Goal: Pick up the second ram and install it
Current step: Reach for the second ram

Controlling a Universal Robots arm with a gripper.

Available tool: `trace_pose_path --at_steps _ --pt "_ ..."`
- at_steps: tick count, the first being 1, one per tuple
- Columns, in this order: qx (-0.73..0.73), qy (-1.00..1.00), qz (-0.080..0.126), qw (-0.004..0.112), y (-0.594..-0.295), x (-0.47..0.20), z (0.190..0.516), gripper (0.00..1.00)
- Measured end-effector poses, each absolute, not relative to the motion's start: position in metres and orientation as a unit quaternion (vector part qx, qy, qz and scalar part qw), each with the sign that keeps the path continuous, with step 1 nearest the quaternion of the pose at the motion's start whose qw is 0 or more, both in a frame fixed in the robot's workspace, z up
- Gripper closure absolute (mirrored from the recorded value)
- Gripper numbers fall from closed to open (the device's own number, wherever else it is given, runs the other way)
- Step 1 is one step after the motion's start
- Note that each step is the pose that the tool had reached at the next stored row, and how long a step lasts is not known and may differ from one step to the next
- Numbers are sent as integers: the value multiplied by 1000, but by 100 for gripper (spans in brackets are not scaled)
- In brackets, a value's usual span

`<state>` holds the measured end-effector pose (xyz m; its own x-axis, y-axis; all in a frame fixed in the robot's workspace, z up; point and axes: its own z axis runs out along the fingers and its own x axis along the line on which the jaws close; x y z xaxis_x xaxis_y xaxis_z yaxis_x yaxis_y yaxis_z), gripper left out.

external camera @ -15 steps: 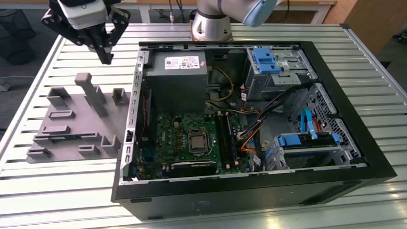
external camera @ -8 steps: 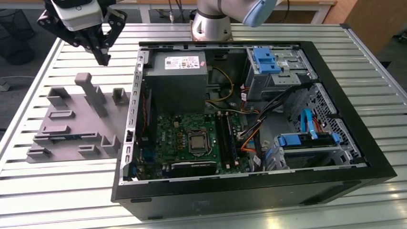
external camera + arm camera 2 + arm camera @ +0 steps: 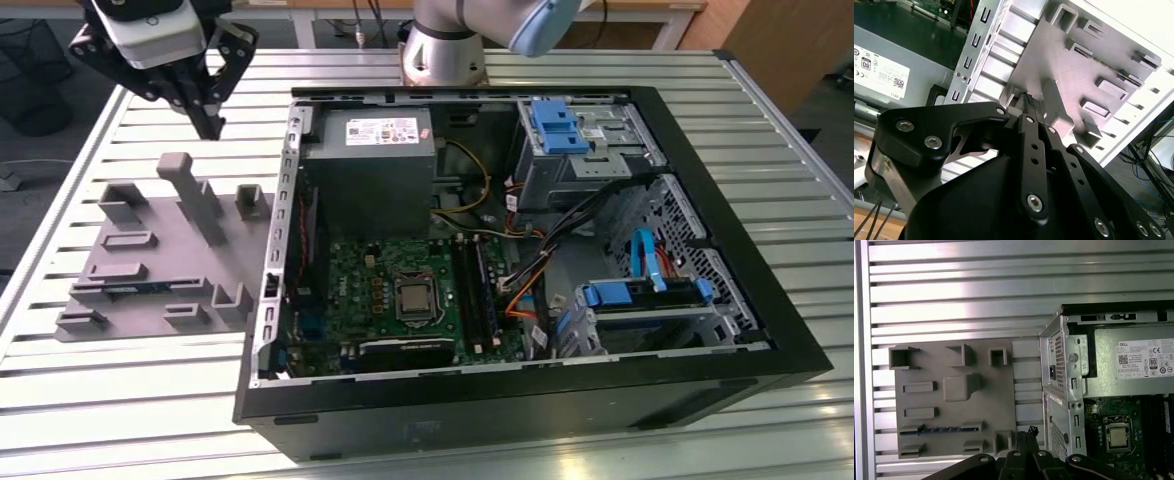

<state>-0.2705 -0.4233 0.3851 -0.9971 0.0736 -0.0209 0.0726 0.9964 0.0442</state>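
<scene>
Slatted metal desk [image 3: 134,400]. A grey holder tray [image 3: 174,235] sits toward the desk edge on the exterior view's left, just beside an open black PC case [image 3: 534,400].

The tray has several raised slots and pockets. The second ram [image 3: 140,288] stands on edge in one long slot near the tray's end closest to the exterior camera. In the first wrist view it is a thin blue strip [image 3: 939,429], mostly sunk in the slot.

The case holds a power supply [image 3: 367,170], a motherboard [image 3: 387,270] with the CPU socket [image 3: 416,297], and blue drive brackets [image 3: 554,125]. The memory slots [image 3: 477,290] are dark, so I can't tell if a stick is seated.

The end effector [image 3: 211,125] hangs above the tray's far end, well apart from the ram. Its fingers are together and grip nothing. Its own linkage blocks much of the second wrist view.
</scene>
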Motion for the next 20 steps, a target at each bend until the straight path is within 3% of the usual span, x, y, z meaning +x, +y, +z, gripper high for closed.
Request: trace_pose_path --at_steps 20 --pt "37 999 22 11 -424 -283 385 89"
